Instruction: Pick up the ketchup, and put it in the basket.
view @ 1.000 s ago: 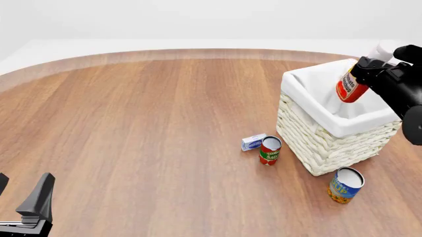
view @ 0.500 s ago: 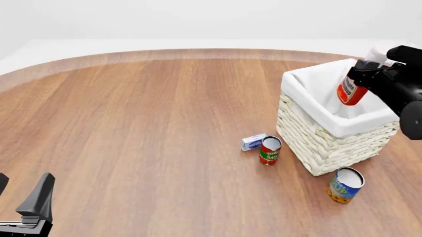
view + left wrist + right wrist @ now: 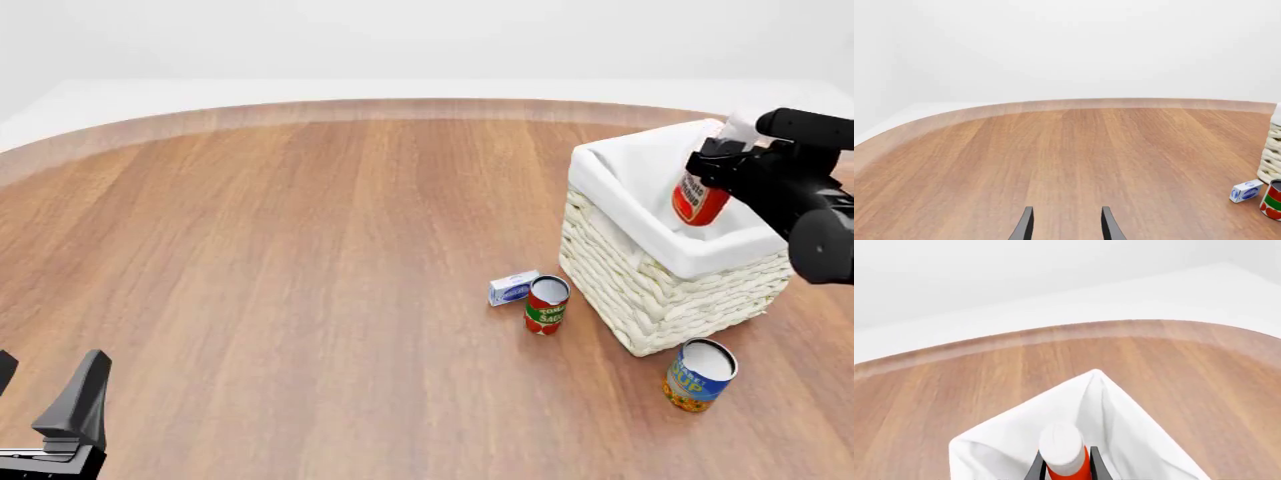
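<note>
Right tool (image 3: 710, 172) grasping ketchup (image 3: 697, 198), tilted, lower end inside basket (image 3: 667, 285); left tool (image 3: 1066, 225) released.

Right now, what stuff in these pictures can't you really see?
- Basket floor: front view, hidden by its near wall and lining.
- Ketchup middle: front view, covered by the right claw; right wrist view shows mostly its cap.
- Small white box print: too small to read.
- Red-and-green can: left wrist view, cut off by the edge.
- Left claw: left wrist view, only fingertips show.
</note>
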`<state>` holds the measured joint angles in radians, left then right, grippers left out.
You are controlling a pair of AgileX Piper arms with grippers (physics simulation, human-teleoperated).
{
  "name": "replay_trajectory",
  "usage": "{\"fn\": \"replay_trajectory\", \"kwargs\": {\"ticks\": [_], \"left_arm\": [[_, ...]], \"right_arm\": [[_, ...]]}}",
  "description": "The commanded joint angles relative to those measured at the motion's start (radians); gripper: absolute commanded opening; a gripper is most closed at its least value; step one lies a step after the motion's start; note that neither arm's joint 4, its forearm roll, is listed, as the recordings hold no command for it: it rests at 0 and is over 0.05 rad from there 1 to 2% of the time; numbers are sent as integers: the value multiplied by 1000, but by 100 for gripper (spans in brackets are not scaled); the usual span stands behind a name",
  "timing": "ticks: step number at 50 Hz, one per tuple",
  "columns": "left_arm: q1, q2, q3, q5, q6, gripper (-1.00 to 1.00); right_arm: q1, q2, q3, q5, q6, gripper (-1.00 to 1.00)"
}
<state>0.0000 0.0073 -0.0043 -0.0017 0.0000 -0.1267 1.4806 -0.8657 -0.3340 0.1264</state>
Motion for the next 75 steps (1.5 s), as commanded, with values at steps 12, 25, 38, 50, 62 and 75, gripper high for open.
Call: {"fn": "replay_trajectory", "kwargs": {"ticks": [12, 25, 38, 50, 62, 75], "left_arm": [[0, 0, 0, 0, 0, 100], [0, 0, 0, 0, 0, 100], [0, 0, 0, 0, 0, 100], [0, 0, 0, 0, 0, 100], [0, 0, 0, 0, 0, 100], [0, 0, 0, 0, 0, 100]], "right_arm": [[14, 44, -16, 2, -1, -100], [25, 52, -22, 9, -8, -100], [38, 60, -33, 19, -13, 100], [56, 42, -9, -2, -9, 100], [79, 30, 4, -12, -19, 100], [112, 6, 15, -18, -3, 100]]}}
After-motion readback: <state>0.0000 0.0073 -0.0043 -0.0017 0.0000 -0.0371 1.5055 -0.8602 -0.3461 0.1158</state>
